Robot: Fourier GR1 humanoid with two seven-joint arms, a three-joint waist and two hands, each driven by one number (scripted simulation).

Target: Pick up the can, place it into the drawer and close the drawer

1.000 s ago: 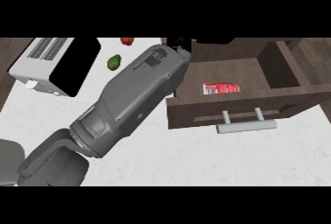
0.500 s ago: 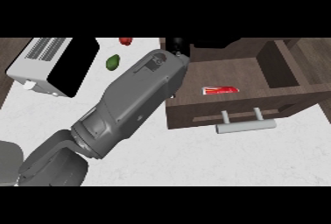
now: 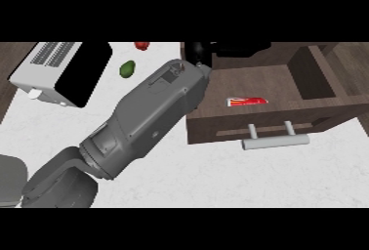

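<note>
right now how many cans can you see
1: the red can lies on its side inside the open drawer. The forearm covers part of the counter, so another could be hidden.

The drawer, just right of the black hand, looks like dark matt wood with visible grain; its handle reads as smooth pale metal. The can lying inside has a glossy red-and-white skin. The table is white, faintly veined like stone. The forearm below the hand is smooth grey plastic or metal.
</note>
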